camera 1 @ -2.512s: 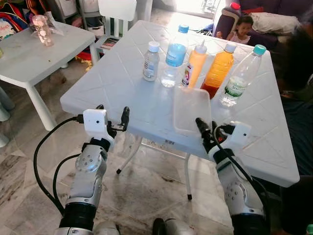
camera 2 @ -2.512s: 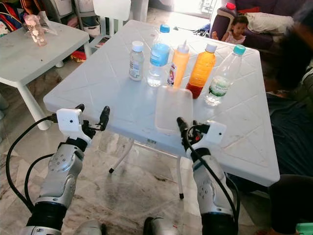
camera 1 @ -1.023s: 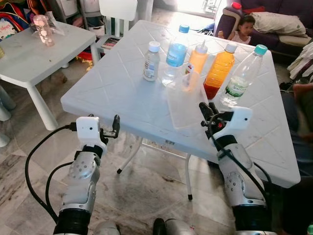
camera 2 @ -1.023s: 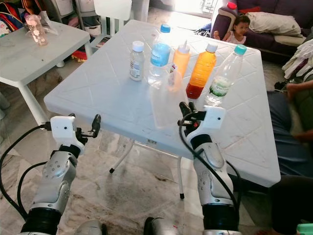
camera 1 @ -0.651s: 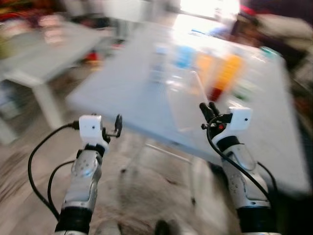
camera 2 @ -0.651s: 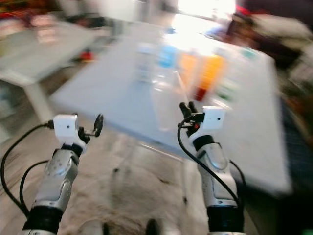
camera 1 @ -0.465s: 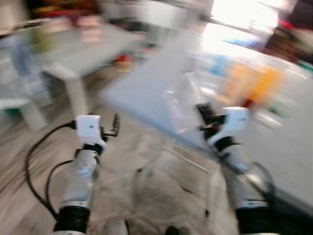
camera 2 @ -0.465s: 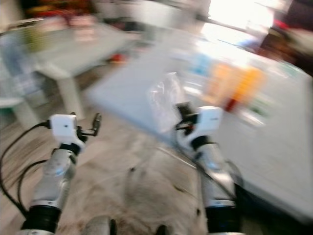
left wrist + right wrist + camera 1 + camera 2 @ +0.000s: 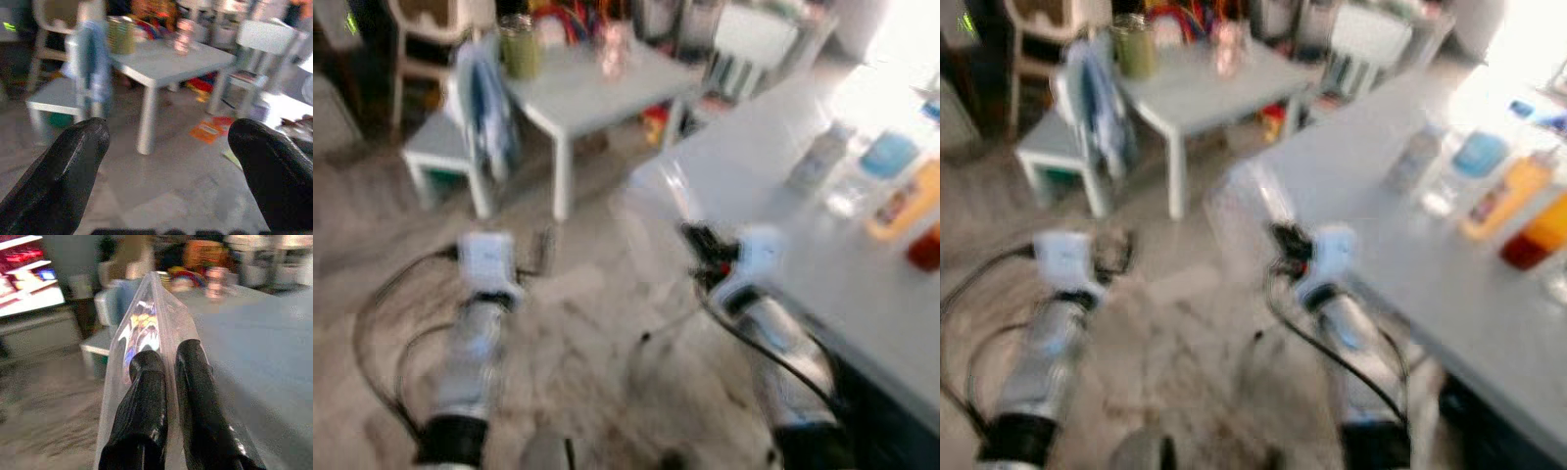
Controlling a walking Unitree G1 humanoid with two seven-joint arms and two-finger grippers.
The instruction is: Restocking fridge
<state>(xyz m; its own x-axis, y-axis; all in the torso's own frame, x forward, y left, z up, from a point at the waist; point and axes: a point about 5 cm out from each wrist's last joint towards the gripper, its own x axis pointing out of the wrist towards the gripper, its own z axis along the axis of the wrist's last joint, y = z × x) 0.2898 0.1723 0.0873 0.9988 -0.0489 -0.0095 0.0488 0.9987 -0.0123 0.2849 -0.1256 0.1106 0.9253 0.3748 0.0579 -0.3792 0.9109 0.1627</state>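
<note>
Head views badly motion-blurred; we can make out shapes and colours but no labels or fine edges.

Right end effector (image 9: 164,382) clenched on the rim of a clear tray (image 9: 142,328). In the right wrist view the two black fingers (image 9: 142,401) pinch one thin transparent wall between them, the tray standing up on edge. In the left eye view the tray (image 9: 651,220) reads only as a faint see-through smear at frame centre, above the right end effector (image 9: 697,245), off the edge of the worktop (image 9: 773,196). Its far edge we cannot trace.

Left end effector (image 9: 168,147) released: fingers (image 9: 63,166) spread wide, gripping nothing, floor between them. In the left eye view it sits at lower left (image 9: 546,257), fingers lost in blur.

Worktop runs along the right of the frame, white, its right part cut off by the frame edge. Bottles on it at upper right: a small clear one (image 9: 815,159), a blue-labelled one (image 9: 886,157), an orange one (image 9: 906,201), a red-based one (image 9: 927,247) cut by the edge. Caps and labels unreadable.

Room: pale marbled floor (image 9: 578,392). Small white table (image 9: 592,93) at upper centre carrying a green jar (image 9: 517,44) and a pinkish bottle (image 9: 612,44). White chair (image 9: 445,147) at its left with blue cloth (image 9: 489,103) draped over it. A lit screen (image 9: 29,279) at the upper left of the right wrist view.
</note>
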